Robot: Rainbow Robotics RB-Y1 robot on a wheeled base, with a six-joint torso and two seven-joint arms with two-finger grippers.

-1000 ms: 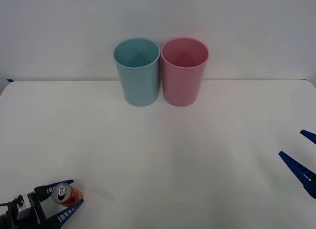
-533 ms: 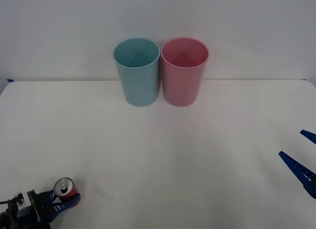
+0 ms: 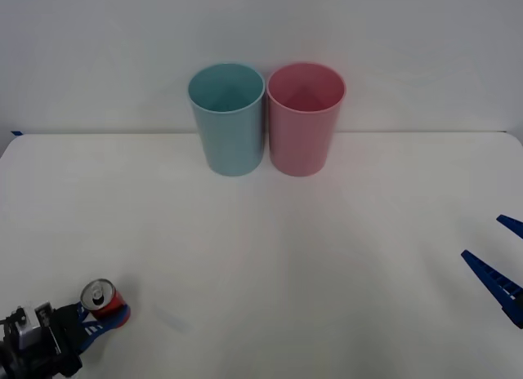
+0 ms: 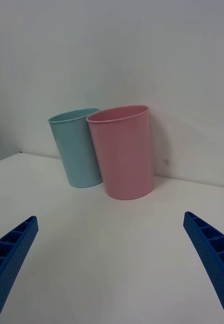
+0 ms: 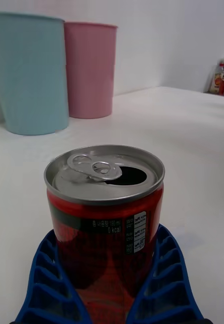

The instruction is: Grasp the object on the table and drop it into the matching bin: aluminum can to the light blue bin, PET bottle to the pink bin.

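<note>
Red aluminum drink can (image 3: pixel 101 298), well short of the tall light blue plastic bin (image 3: pixel 228 118), now clamped in the left gripper (image 3: pixel 96 318) jaws, already being lifted; right gripper (image 3: pixel 505 263) idles wide.

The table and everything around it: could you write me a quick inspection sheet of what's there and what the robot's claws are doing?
Surface: white table, plain and flat.
Job's things: red can upright at the near left corner, its tab opening already open; light blue bin and pink bin side by side at the far edge.
Clutter: nothing seen on the table.
Grippers: left gripper shut on the can; right gripper open, parked at the right edge.
Cables: a dark cable on the left wrist.
Surroundings: plain pale wall behind; small items far off in the left wrist view.
</note>
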